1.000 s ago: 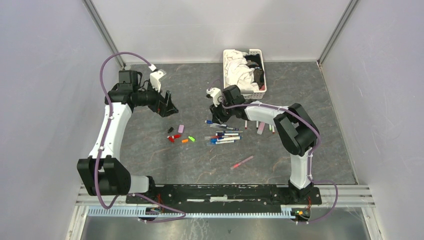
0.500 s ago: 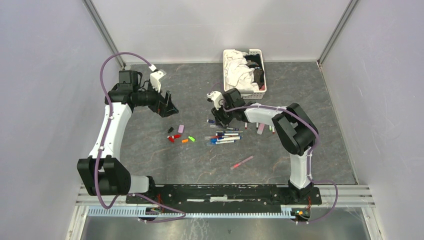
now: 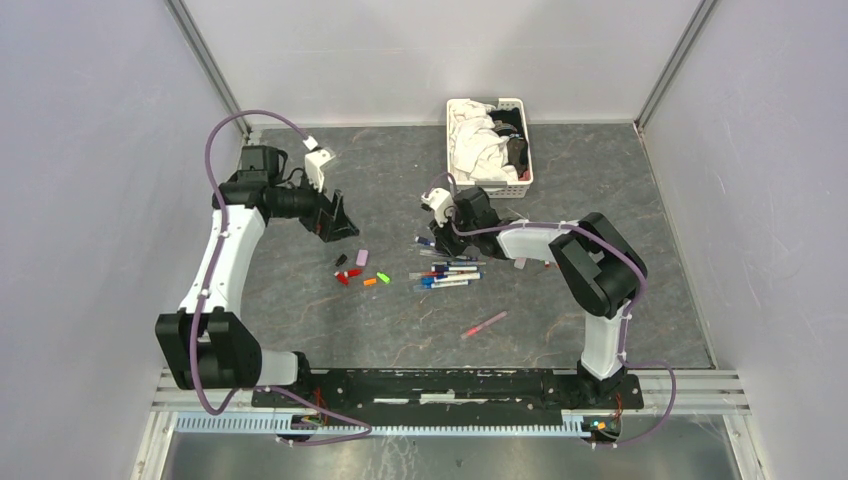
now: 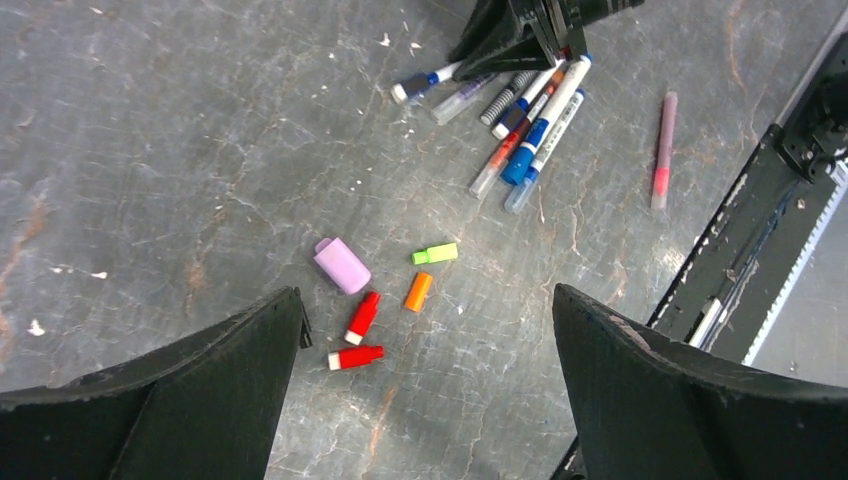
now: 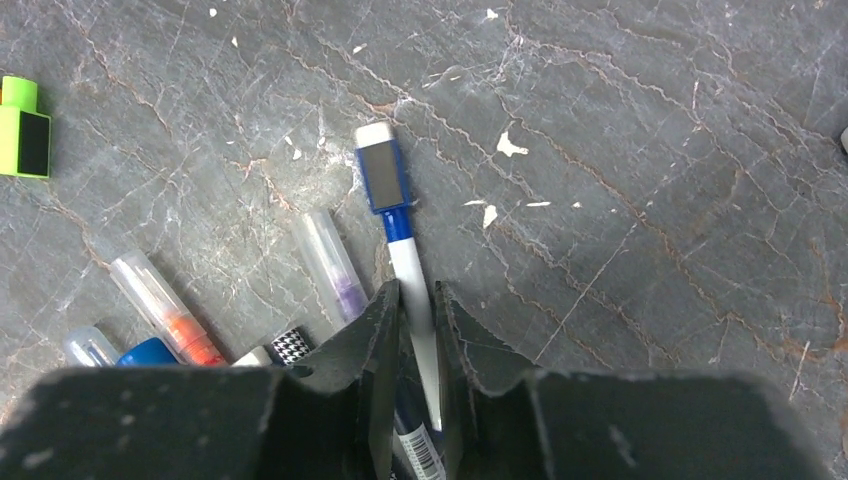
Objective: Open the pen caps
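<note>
Right gripper (image 5: 416, 300) narrow, pads pinching the white barrel of one pen (image 5: 410, 262). The pen's long axis runs straight out ahead of the fingertips. Its blue cap (image 5: 381, 178) sits just beyond them, exposed. Left gripper (image 4: 425, 300) wide, holding nothing, well apart, hanging above the loose caps (image 4: 363, 318); the capped end points roughly its way. Right wrist view shows the pinch, which the top view hides under the wrist. Judgement: the left arm must come across to the cap.

White slatted basket (image 3: 505, 190) w/ white & dark cloths (image 3: 478, 140) inside, at far edge of grey marbled table (image 3: 400, 320), right of centre; plain grey walls (image 3: 90, 150) around.
</note>
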`<state>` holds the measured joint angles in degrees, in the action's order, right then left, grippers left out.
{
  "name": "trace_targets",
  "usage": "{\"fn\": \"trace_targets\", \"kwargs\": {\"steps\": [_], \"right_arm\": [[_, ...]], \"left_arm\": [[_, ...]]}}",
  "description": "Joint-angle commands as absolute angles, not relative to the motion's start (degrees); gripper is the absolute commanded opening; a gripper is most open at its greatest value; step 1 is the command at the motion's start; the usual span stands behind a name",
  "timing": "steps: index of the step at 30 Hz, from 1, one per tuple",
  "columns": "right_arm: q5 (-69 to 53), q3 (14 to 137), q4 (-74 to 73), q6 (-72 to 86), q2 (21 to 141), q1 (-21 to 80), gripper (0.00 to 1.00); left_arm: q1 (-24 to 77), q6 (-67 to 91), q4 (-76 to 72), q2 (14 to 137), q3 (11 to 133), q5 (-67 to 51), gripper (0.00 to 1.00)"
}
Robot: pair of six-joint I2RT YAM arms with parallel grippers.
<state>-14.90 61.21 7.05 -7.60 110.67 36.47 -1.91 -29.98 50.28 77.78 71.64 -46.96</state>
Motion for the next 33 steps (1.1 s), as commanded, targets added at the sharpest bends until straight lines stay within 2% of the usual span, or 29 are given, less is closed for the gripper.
{"fn": "trace_targets", "kwargs": {"steps": [1,4,5,12,20,28,33], "right_arm": [[-13.2,58.8,1.2,-7.0,111.4,36.5,0.19],[-13.3,61.1,0.4,-7.1,111.4,36.5,0.02],[-13.2,62.0,0.1,-7.1,111.2,36.4,0.0],[-16.9,66.4,0.1,-4.8,105.2,36.3,0.0],[-36.5,70.1,-3.7,-0.1,101.9,38.0,0.0],[-49.9,71.2,-2.7,4.3,102.1,40.1,0.0],[-57.9,71.3,-1.2,4.9,102.5,40.6,0.0]], "left_arm": [[-1.7,-36.5,54.7,78.9,70.4,-50.8,1.0],[-1.1,-38.0,56.0,79.5,70.0,-50.7,1.0],[-0.8,-38.4,56.1,79.5,69.7,-50.4,1.0],[2.3,-41.4,56.3,78.8,67.8,-48.3,1.0],[6.7,-46.1,57.4,78.6,67.2,-50.3,1.0],[13.5,-46.5,56.0,81.7,66.9,-50.4,0.93],[14.3,-48.3,57.0,83.2,67.7,-50.6,0.83]]}}
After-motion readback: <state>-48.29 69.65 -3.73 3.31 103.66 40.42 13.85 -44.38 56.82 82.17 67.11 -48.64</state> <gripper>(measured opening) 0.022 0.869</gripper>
